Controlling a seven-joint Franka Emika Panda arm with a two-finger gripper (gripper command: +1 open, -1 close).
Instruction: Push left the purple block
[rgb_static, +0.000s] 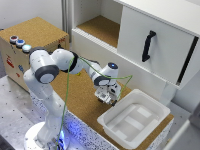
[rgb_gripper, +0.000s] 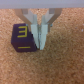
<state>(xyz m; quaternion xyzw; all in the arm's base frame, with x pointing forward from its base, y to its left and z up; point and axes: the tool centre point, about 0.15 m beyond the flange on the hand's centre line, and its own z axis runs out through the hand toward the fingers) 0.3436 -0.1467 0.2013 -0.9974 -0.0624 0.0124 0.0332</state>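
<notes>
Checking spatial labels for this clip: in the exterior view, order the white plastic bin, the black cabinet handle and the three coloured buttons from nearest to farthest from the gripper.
1. White plastic bin, just beside the gripper, toward the exterior view's right.
2. Black cabinet handle, up right on the white door.
3. Three coloured buttons, far left on the cork-topped box.

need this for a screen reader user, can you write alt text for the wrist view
Close-up from the wrist: the gripper, its pale fingers close together, is down against one side of the purple block, a small dark cube with yellow markings on its top. Both sit on a speckled cork surface that fills the rest of the blurry frame.
</notes>
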